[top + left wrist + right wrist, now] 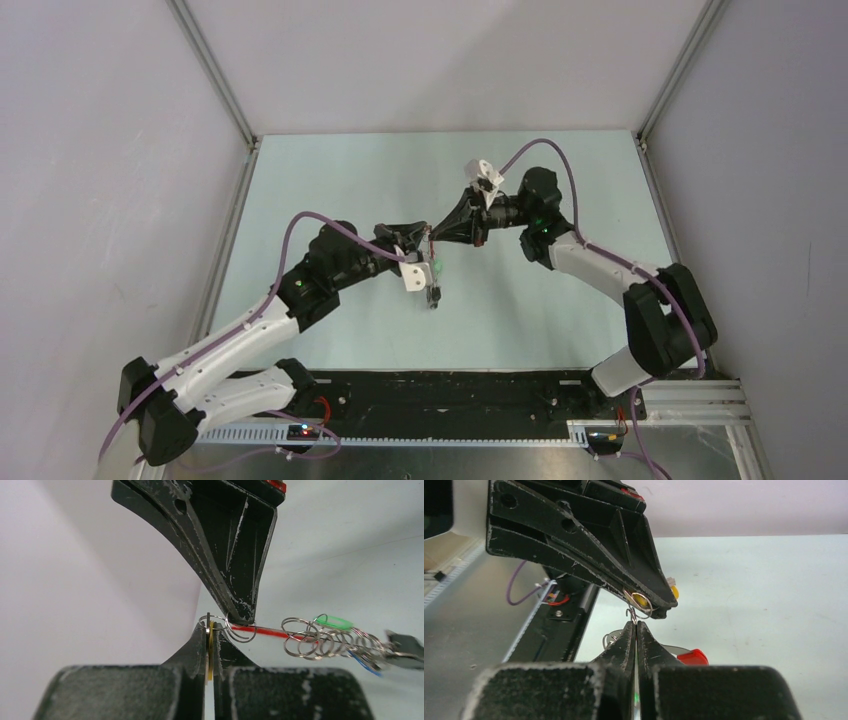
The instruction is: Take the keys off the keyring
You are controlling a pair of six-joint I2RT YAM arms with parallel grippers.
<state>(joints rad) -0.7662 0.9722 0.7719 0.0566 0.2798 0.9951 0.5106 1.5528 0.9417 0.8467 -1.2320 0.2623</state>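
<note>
- The left tool (210,632) was pinched shut on a yellow-headed key (210,647). The key stood edge-on between its black fingers.
- The right tool (636,627) was also closed, its tips nipping a small silver wire ring (242,630) right at the left tool's tips.
- The two tools met tip to tip in the air over the middle of the pale green counter (560,300), about midway between its left and right edges.
- The red plastic and silver metal keyring (270,631) ran out from that small ring as a thin red bar, clear of the counter.
- A tangle of silver split rings (315,641) sat on the bar's far end.
- The small silver metal keys with coloured plastic heads (434,288) hung from that tangle below the tools. A green head (332,622) and a blue one (365,662) showed.
</note>
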